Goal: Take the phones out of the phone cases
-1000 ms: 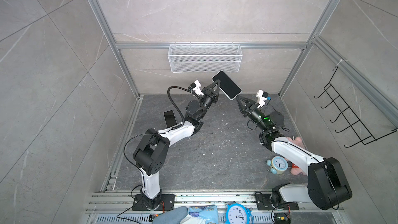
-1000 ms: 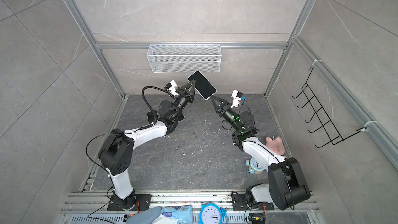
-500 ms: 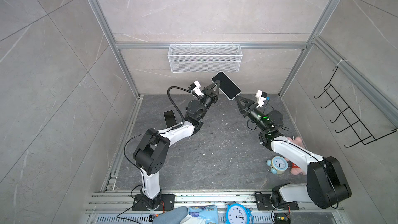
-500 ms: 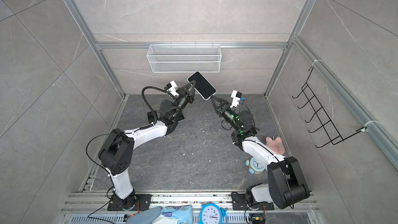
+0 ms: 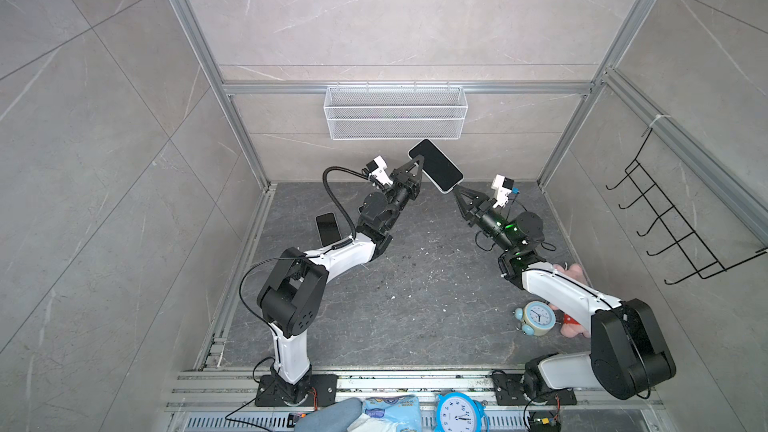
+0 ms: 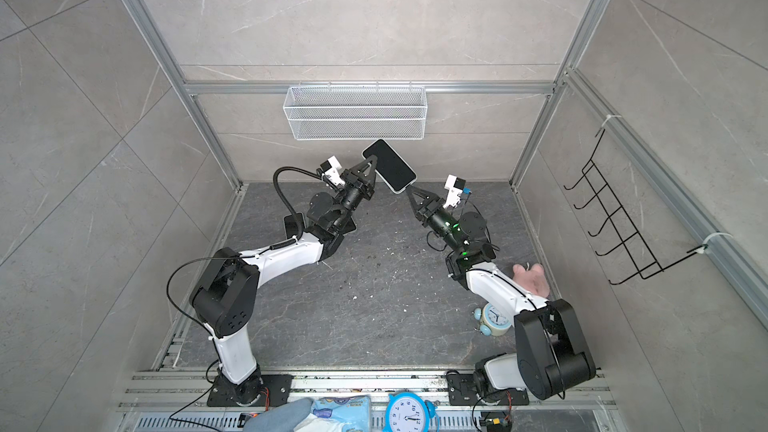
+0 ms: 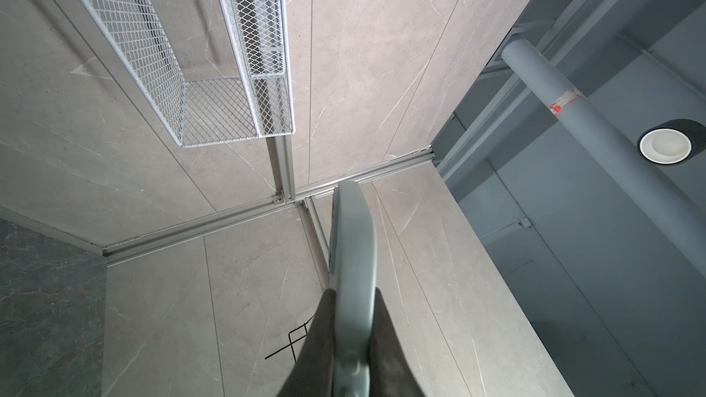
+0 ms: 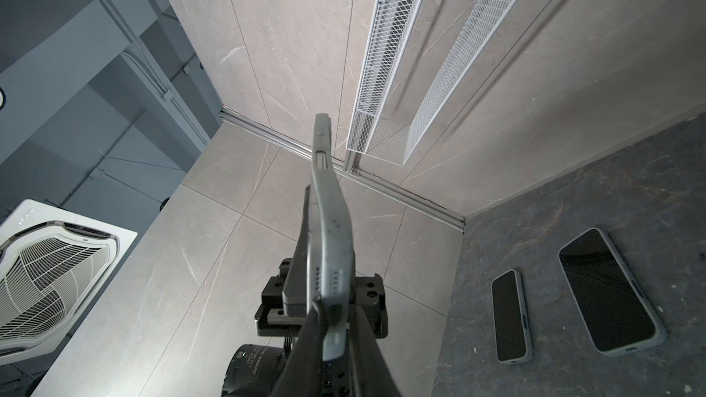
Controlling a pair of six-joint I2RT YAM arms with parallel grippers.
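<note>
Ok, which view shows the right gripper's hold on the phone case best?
Right wrist: the phone case edge sits close up in the right gripper. Both top views show that contact small; the left wrist view misses it.

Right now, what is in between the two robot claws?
The cased phone, in the air. The left gripper and right gripper each pinch an edge; both top views show it.

Right gripper [image 8: 331, 316] pinches the lower end of a slim grey-cased phone [image 8: 328, 231], edge-on. On the dark stone floor [image 8: 573, 192], a smaller dark-screened phone [image 8: 511, 315] lies beside a larger dark-screened phone [image 8: 607, 292]. White wire-mesh basket [image 8: 386, 139] hangs above.
</note>
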